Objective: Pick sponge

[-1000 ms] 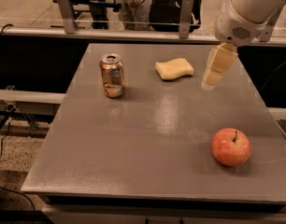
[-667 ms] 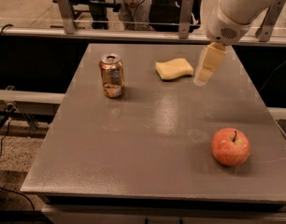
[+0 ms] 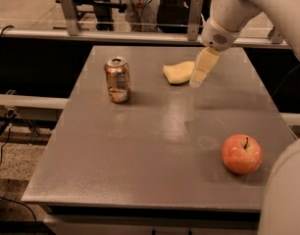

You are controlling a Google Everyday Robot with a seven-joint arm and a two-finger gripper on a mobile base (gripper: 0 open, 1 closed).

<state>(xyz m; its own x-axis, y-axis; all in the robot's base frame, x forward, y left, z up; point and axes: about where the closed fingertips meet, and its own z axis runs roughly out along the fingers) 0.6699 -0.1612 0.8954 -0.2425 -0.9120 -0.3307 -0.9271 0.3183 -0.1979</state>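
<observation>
The sponge (image 3: 178, 73) is pale yellow and flat with wavy sides, lying on the far middle of the grey table (image 3: 155, 146). My gripper (image 3: 197, 80) hangs from the white arm at the upper right. Its blocky pale yellow fingers point down at the sponge's right edge and overlap it in this view. Whether they touch the sponge cannot be told.
A copper-coloured drink can (image 3: 117, 80) stands upright left of the sponge. A red apple (image 3: 241, 153) lies at the near right of the table. A metal rail (image 3: 140, 33) runs behind the table's far edge. Part of the white robot body (image 3: 287, 195) fills the lower right corner.
My gripper has moved left and a little down, from the right of the sponge to its right edge. The sponge, can and apple have not moved.
</observation>
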